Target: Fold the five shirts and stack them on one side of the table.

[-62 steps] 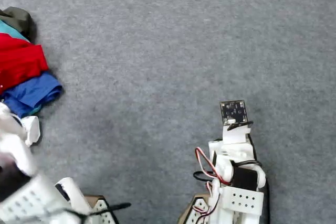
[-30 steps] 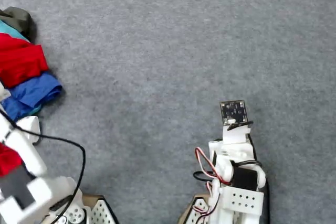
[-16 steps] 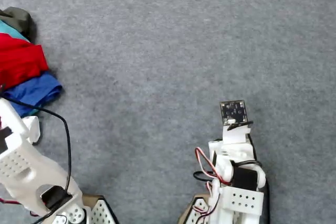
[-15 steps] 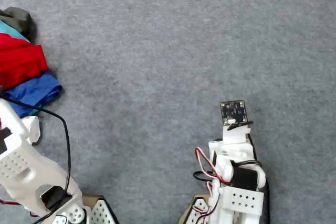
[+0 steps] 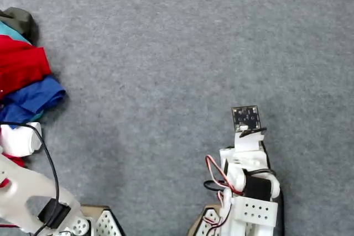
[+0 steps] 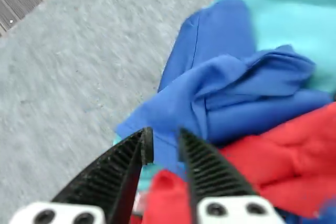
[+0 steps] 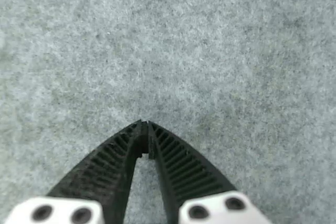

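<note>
- crumpled soft blue cloth shirt point(image 6: 247, 93) looks light and floppy; best grab a loose edge
- left fingers point(image 6: 205, 171) a little apart, red cloth point(image 6: 163, 198) below; right fingers point(image 7: 173, 161) closed, empty

The table mat point(image 5: 182, 42) was mottled grey. At the far left lay a red shirt point(image 5: 19, 64), a royal blue shirt point(image 5: 36, 95), a turquoise shirt point(image 6: 283, 9) and a dark olive shirt point(image 5: 19, 19). The left gripper point(image 6: 164, 137) and right gripper point(image 7: 144, 125) were black and ribbed, on white bodies.
</note>
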